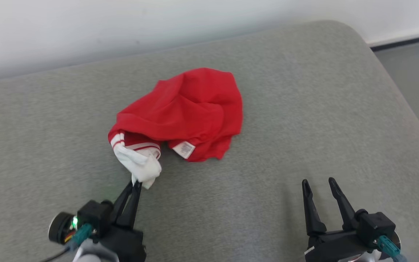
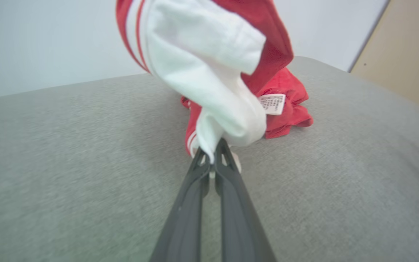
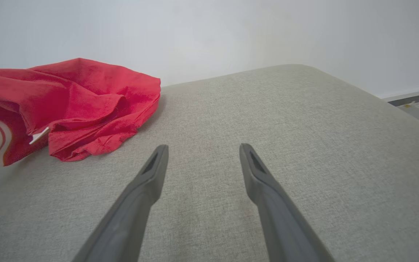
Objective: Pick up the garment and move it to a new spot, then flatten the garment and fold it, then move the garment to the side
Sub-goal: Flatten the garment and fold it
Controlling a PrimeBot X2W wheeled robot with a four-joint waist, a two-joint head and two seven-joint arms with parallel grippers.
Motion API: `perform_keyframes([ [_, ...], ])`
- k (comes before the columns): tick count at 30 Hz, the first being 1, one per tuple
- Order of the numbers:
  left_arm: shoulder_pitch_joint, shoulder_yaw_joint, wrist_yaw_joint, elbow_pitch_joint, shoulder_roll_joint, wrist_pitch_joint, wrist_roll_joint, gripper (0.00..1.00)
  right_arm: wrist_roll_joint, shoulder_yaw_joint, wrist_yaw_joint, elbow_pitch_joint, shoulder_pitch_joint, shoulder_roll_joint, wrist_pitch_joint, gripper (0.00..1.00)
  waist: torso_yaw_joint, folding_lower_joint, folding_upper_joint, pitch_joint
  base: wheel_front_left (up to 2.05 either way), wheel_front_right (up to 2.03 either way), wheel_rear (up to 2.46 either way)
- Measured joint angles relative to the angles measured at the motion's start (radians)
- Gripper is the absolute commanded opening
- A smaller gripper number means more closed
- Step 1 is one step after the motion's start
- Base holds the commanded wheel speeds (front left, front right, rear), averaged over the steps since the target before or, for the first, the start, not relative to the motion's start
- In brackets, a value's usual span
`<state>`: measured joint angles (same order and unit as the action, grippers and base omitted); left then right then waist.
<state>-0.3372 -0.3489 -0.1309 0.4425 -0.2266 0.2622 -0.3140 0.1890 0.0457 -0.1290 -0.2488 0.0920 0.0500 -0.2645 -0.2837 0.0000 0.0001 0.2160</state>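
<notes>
I had my left hand (image 1: 135, 185) pinched shut on the white end of the garment (image 1: 187, 109), which lay bunched in the middle of the grey surface (image 1: 304, 109). That loose end looked the easiest hold for lifting. My right hand (image 1: 318, 180) hovered open, well apart, free to help flatten.

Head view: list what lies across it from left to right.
left gripper, jaws shut on the white end of the cloth → garment → right gripper, jaws open over the grey cushion → floor
</notes>
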Motion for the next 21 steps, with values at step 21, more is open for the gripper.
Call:
perform_keyframes([
  [21, 0.507, 0.019, 0.079, -0.298, 0.040, -0.053, -0.126, 0.00, -0.018, 0.008, 0.000, -0.013, -0.052, 0.000, 0.000, 1.00, 0.225, -0.0002, -0.0002, -0.125, 0.00, 0.00, 0.00],
])
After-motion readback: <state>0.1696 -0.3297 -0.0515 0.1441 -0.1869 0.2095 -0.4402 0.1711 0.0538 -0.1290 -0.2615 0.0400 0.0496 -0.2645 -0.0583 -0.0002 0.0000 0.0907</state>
